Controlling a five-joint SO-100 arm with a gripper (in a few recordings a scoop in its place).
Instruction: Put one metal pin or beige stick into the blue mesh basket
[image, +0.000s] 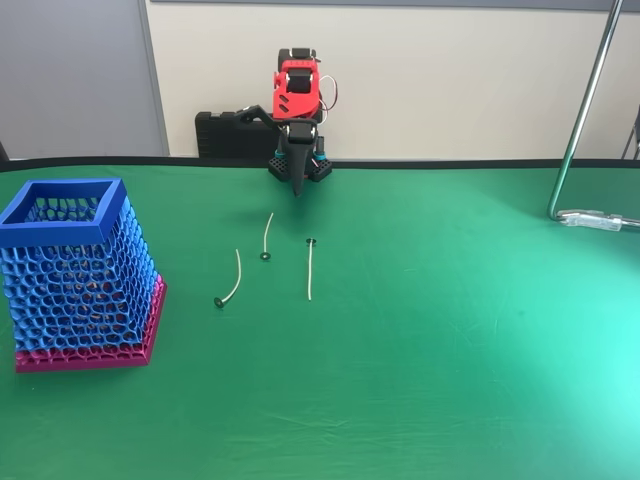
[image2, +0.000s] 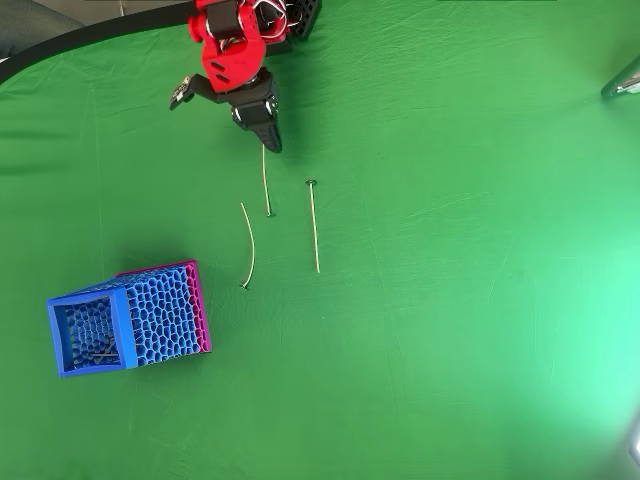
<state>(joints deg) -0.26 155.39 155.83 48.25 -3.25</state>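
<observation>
Pin (image2: 314, 226), straight, lies lengthwise away from the closed, empty tool (image2: 268, 135), slightly right of it in overhead view.

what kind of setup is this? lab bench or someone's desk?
Likely a lab or test bench: a green cloth table against a plain wall, a small red arm at the back edge, and staged props, a blue basket and thin pins.
</observation>
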